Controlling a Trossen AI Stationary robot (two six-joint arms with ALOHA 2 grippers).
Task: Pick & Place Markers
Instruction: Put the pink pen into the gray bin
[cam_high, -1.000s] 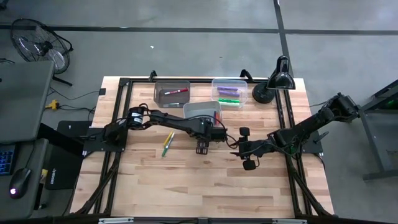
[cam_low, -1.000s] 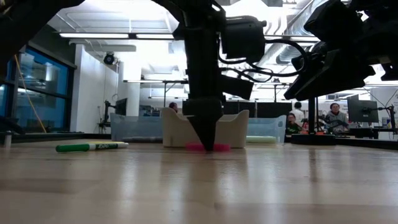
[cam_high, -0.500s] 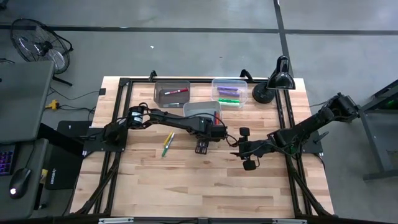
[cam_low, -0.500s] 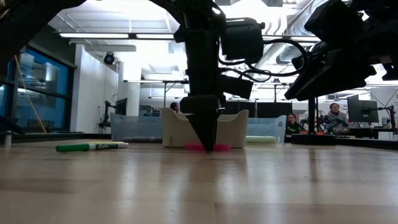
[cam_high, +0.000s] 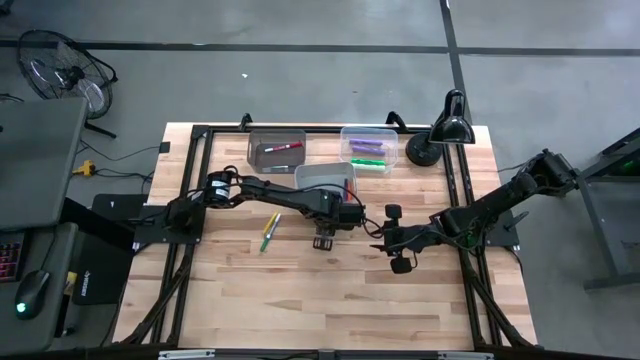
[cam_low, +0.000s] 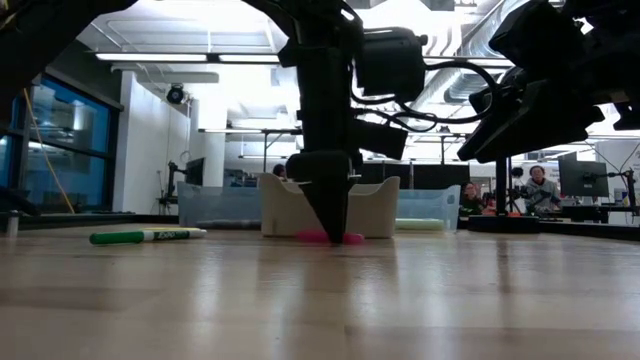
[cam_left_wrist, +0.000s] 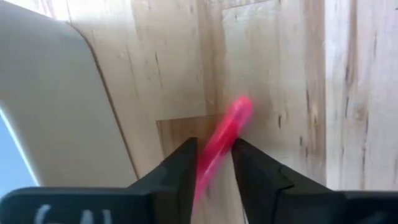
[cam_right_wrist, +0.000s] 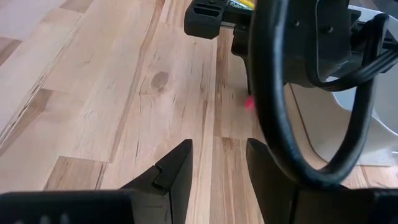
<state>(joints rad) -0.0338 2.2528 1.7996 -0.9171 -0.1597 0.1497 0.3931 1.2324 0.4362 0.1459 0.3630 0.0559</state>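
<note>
A pink marker (cam_left_wrist: 231, 121) lies on the wooden table in front of the white bin (cam_high: 325, 178). My left gripper (cam_high: 322, 242) points straight down over it and is shut on it. In the low view its tips (cam_low: 335, 232) are at the table, with pink showing on both sides. My right gripper (cam_high: 400, 252) hovers open to the right of it, holding nothing. A green marker and a yellow marker (cam_high: 268, 232) lie side by side on the table to the left. My left gripper pinches the pink marker's barrel (cam_left_wrist: 217, 146), about midway along it, between its two fingers. The fingers come from above, pointing down, and lie across the marker. The marker lies flat on the table.
At the far edge stand a grey bin (cam_high: 277, 150) holding a red marker, a clear bin (cam_high: 368, 148) holding purple and green markers, and a black desk lamp (cam_high: 440, 135). Bare wood lies toward the near edge. People sit in the room beyond the table.
My left gripper has stayed over the pink marker and closed its fingers on it. The marker still lies on the table.
</note>
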